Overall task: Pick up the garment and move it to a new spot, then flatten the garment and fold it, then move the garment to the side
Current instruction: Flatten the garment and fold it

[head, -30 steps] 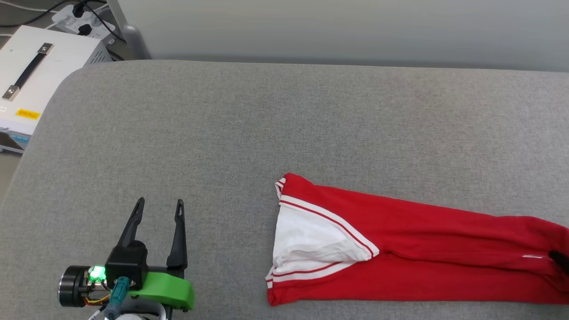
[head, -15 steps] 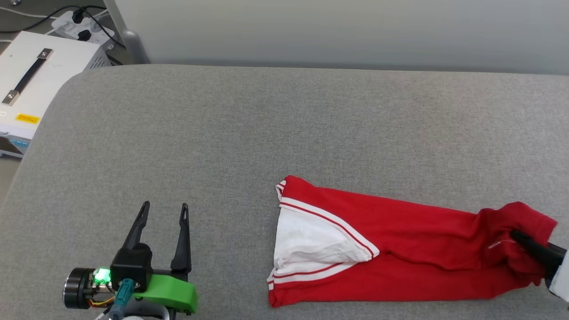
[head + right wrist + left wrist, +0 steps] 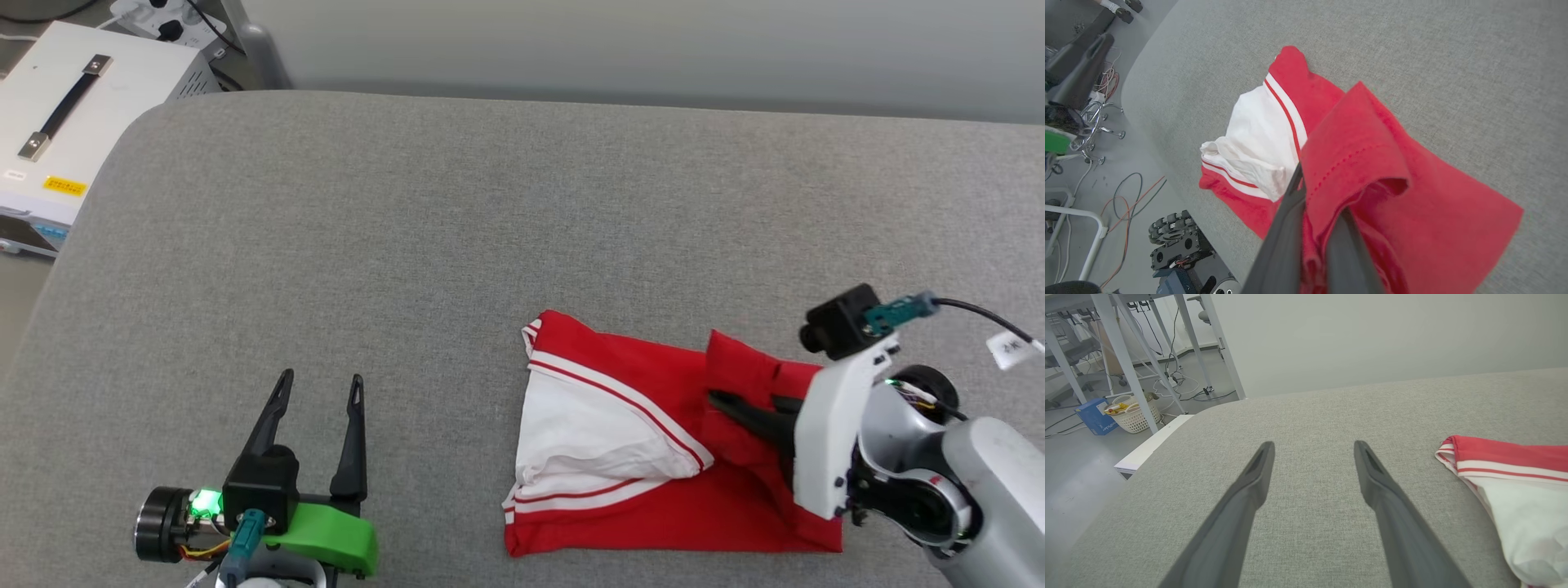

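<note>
The red garment (image 3: 653, 514) lies on the grey table, its white sleeve (image 3: 592, 437) facing up at the left end. My right gripper (image 3: 727, 402) is shut on the garment's red hem and holds that end doubled back over the body. In the right wrist view the garment (image 3: 1437, 228) drapes over my shut fingers (image 3: 1286, 220), and the white sleeve (image 3: 1257, 143) lies beyond. My left gripper (image 3: 318, 388) stands open over bare table, well left of the garment. In the left wrist view my left gripper (image 3: 1312, 447) holds nothing, and the garment's striped trim (image 3: 1502, 465) shows at the right.
The grey padded table (image 3: 457, 229) has a rounded left edge. A white equipment box (image 3: 73, 114) with a black handle stands off the table at the upper left. A pale wall runs behind. Table legs, cables and a basket (image 3: 1133, 414) sit on the floor to the left.
My right gripper has carried the garment's right end leftward, folding it over the body. The long red strip is now about half as long. The left gripper stayed put; the camera shifted slightly.
</note>
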Robot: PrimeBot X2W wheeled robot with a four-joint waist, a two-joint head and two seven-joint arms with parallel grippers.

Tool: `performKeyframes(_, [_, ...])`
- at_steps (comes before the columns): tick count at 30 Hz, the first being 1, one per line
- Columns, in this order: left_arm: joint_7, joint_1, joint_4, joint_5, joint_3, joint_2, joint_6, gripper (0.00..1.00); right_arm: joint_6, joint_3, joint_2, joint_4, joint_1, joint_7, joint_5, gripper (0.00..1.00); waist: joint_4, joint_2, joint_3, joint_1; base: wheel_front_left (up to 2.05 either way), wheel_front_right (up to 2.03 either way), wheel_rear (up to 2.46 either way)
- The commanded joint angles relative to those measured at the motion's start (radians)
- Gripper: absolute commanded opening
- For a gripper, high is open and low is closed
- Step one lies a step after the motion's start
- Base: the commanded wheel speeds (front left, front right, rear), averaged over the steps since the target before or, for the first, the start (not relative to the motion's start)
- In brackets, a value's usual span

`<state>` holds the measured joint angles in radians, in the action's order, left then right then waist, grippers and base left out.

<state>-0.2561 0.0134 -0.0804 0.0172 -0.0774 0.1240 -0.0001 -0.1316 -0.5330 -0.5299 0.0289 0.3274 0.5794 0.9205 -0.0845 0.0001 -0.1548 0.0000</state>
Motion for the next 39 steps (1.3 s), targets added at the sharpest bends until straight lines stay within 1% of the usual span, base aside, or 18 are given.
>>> performKeyframes(1, [-0.006, -0.023, 0.0, -0.007, -0.001, -0.007, -0.003, 1.0, 0.001, -0.027, 0.019, -0.014, 0.038, 0.005, -0.015, 0.0, -0.007, -0.0001, -0.008, 0.0, 0.0, 0.0, 0.0])
performKeyframes(5, [-0.006, -0.033, -0.001, -0.007, -0.004, -0.009, -0.001, 1.0, 0.001, -0.119, 0.069, -0.07, 0.126, 0.003, -0.047, 0.0, -0.013, -0.0001, -0.018, 0.0, 0.0, 0.0, 0.0])
performKeyframes(10, [-0.006, -0.044, -0.005, -0.007, -0.01, -0.012, -0.001, 1.0, 0.001, -0.223, 0.119, -0.174, 0.219, -0.019, -0.086, 0.0, -0.025, -0.0001, -0.03, 0.0, 0.0, 0.0, 0.0])
performKeyframes(16, [-0.006, -0.059, -0.007, -0.007, -0.016, -0.015, 0.0, 1.0, 0.001, -0.305, 0.172, -0.306, 0.293, -0.057, -0.097, 0.0, -0.04, -0.0001, -0.051, 0.0, 0.0, 0.0, 0.0])
performKeyframes(22, [-0.006, -0.07, -0.01, -0.007, -0.022, -0.018, 0.002, 1.0, 0.001, -0.364, 0.212, -0.446, 0.323, -0.106, -0.117, 0.0, -0.047, -0.0001, -0.069, 0.0, 0.0, 0.0, 0.0])
performKeyframes(23, [-0.006, -0.075, -0.012, -0.007, -0.023, -0.019, 0.002, 1.0, 0.001, -0.396, 0.219, -0.483, 0.328, -0.14, -0.122, 0.0, -0.047, -0.0001, -0.073, 0.0, 0.0, 0.0, 0.0])
performKeyframes(24, [-0.006, -0.074, -0.013, -0.007, -0.023, -0.018, 0.003, 1.0, 0.001, -0.4, 0.222, -0.488, 0.327, -0.155, -0.118, 0.0, -0.045, -0.0001, -0.072, 0.0, 0.0, 0.0, 0.0])
performKeyframes(25, [-0.006, -0.074, -0.013, -0.007, -0.022, -0.018, 0.003, 1.0, 0.001, -0.402, 0.221, -0.49, 0.328, -0.173, -0.114, 0.36, -0.044, -0.0001, -0.071, 0.0, 0.0, 0.0, 0.0])
performKeyframes(26, [-0.006, -0.073, -0.014, -0.007, -0.022, -0.018, 0.004, 1.0, 0.001, -0.406, 0.216, -0.489, 0.33, -0.191, -0.118, 0.36, -0.042, -0.0001, -0.068, 0.0, 0.0, 0.0, 0.0])
performKeyframes(27, [-0.006, -0.072, -0.016, -0.008, -0.022, -0.018, 0.005, 1.0, 0.001, -0.413, 0.206, -0.483, 0.336, -0.216, -0.133, 1.0, -0.04, -0.0001, -0.063, 0.0, 0.0, 0.0, 0.0])
performKeyframes(31, [-0.006, -0.06, -0.02, -0.008, -0.019, -0.013, 0.009, 1.0, 0.001, -0.406, 0.163, -0.417, 0.33, -0.31, -0.163, 1.0, -0.026, -0.0001, -0.04, 0.0, 0.0, 0.0, 0.0])
performKeyframes(34, [-0.006, -0.048, -0.02, -0.008, -0.014, -0.008, 0.014, 1.0, 0.001, -0.369, 0.121, -0.343, 0.308, -0.363, -0.18, 1.0, -0.009, -0.0001, -0.021, 0.0, 0.0, 0.0, 0.0])
performKeyframes(37, [-0.006, -0.034, -0.015, -0.008, -0.011, -0.004, 0.018, 1.0, 0.001, -0.288, 0.078, -0.259, 0.27, -0.412, -0.199, 1.0, 0.012, -0.0001, -0.005, 0.0, 0.0, 0.0, 0.0])
performKeyframes(39, [-0.006, -0.027, -0.012, -0.007, -0.01, -0.003, 0.018, 1.0, 0.001, -0.208, 0.052, -0.217, 0.246, -0.467, -0.25, 1.0, 0.026, -0.0001, 0.004, 0.0, 0.0, 0.0, 0.0])
